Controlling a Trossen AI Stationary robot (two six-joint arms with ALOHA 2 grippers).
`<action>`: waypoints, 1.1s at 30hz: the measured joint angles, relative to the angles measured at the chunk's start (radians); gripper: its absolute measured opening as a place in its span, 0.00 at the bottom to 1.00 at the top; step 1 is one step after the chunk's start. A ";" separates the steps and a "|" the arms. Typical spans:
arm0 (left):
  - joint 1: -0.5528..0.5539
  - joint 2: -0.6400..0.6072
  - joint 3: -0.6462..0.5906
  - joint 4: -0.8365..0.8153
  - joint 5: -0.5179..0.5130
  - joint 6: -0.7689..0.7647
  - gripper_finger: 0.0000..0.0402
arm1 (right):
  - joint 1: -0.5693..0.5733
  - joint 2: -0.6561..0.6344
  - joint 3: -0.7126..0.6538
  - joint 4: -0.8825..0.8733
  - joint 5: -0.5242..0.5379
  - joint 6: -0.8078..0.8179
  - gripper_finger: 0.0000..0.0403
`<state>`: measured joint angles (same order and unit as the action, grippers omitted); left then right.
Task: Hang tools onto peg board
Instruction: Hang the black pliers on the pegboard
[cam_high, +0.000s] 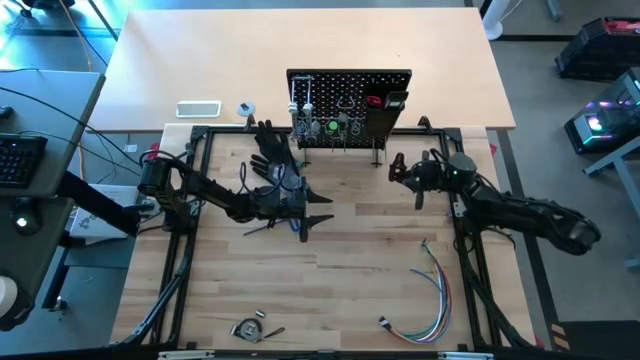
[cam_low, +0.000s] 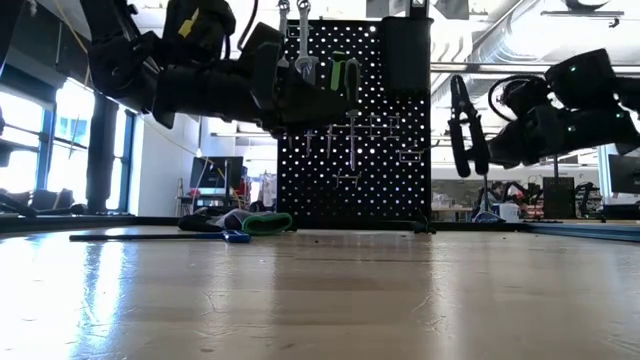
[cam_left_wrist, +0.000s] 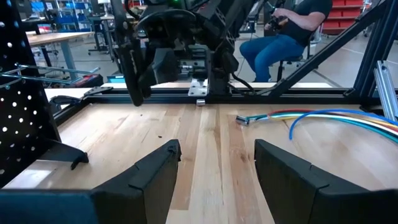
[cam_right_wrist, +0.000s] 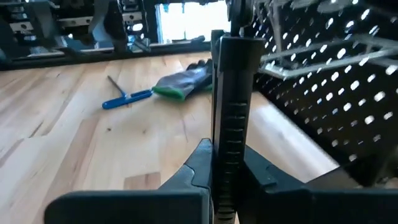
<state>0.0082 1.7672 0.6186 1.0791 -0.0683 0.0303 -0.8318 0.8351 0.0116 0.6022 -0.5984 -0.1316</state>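
The small upright black perforated metal peg board (cam_high: 349, 107) stands at the table's far edge. Left of it lie the black-and-green fabric glove (cam_right_wrist: 184, 83) and, beside that, the blue-handled steel hex key (cam_right_wrist: 127, 98). A bundle of coloured wires (cam_high: 432, 290) lies well in front of the board, to its right.

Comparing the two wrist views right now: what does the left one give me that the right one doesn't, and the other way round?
Only the left wrist view shows the bundle of coloured wires, a seated person beyond the table, the right arm's claw gripping a dark tool, and the left claw, open and empty.

Only the right wrist view shows the blue-handled hex key and the glove lying on the table, plus the black-handled tool close up between the right claw's fingers.

Both show the peg board and the wooden table.
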 joint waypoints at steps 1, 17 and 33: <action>0.000 0.000 0.000 -0.003 0.000 0.000 0.50 | -0.001 0.027 0.000 0.016 -0.011 -0.001 0.05; 0.000 0.000 0.000 -0.028 -0.013 0.025 0.50 | 0.000 0.406 0.165 0.123 -0.125 -0.056 0.05; 0.001 0.000 0.000 -0.066 -0.013 0.027 0.50 | -0.084 0.462 0.187 0.071 -0.187 -0.079 0.05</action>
<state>0.0090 1.7672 0.6186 1.0130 -0.0811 0.0570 -0.9158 1.2968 0.1989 0.6731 -0.7852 -0.2108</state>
